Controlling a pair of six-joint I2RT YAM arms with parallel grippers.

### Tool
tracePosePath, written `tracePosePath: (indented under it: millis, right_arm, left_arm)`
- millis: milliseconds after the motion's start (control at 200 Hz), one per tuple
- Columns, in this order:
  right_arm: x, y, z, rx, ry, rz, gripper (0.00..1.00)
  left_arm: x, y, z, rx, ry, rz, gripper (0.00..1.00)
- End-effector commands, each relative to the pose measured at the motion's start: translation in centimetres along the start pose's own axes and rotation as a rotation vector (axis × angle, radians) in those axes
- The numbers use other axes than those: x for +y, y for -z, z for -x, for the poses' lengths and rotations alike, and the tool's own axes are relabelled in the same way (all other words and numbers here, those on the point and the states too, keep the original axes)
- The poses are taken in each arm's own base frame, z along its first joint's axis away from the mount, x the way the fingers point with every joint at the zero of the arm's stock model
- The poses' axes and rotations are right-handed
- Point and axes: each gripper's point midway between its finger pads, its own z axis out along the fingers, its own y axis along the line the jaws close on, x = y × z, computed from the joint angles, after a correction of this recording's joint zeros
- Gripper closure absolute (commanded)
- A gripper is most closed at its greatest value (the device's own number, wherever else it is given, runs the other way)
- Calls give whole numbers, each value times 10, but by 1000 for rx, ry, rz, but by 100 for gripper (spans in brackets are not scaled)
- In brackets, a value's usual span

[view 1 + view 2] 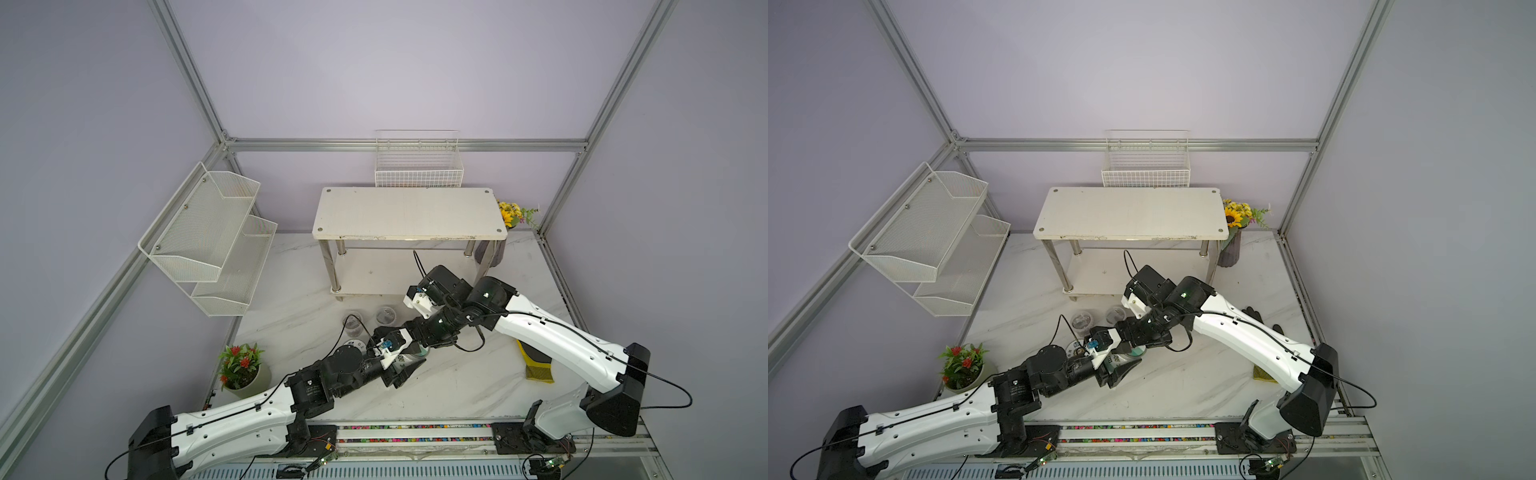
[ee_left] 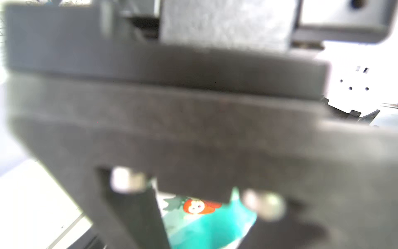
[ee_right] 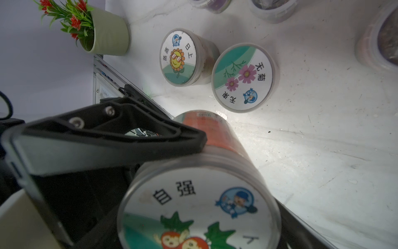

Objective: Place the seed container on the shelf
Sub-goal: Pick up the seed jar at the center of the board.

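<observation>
In both top views the seed container (image 1: 420, 353) is at the middle of the counter (image 1: 478, 390), short of the shelf (image 1: 409, 212), between the left gripper (image 1: 405, 370) and right gripper (image 1: 412, 345). The blurred left wrist view shows its teal lid. In the right wrist view its long axis tilts, lid toward the camera, a black finger (image 3: 107, 148) touching its side; whether either jaws pinch it, I cannot tell.
</observation>
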Motion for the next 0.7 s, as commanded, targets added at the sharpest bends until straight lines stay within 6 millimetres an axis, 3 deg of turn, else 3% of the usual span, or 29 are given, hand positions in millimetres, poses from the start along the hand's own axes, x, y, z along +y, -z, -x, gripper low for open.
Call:
tracePosePath:
  millis: [0,165,440,695]
  right_arm:
    - [34,12,-2,-2,88,131,24]
    - [34,13,-1,-5,80,137,21]
    - [43,18,-1,-5,93,177,24]
    - [48,22,-2,-6,108,200,24]
  left_arm:
    - [4,-1,-1,-7,35,9,42]
    - [4,0,-3,1,36,5,44]
    - [5,-3,-11,26,38,16,17]
    - [4,-9,-17,50,35,16,11]
